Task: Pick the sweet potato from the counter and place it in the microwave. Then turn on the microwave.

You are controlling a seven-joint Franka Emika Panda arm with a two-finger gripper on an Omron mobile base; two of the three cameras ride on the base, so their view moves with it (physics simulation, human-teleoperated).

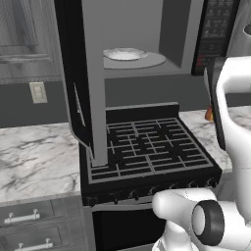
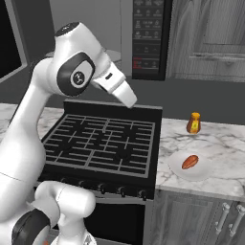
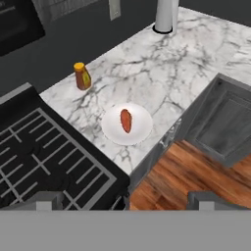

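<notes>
We are hovering with fingers spread and empty over the stovetop, still short of the sweet potato [image 3: 126, 120], lying on a white plate [image 3: 142, 131] just beside the stovetop [image 3: 44, 157], judging it light, firm, round-sided and best pinched across its thick middle.

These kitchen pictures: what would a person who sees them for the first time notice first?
The microwave above the black stovetop catches the eye first: its door hangs wide open, with a white round plate inside. Next comes the sweet potato, lying on a white plate on the marble counter to the right of the stovetop, with an orange bottle standing behind it. The white arm rises over the stovetop, its jaws open and holding nothing.
</notes>
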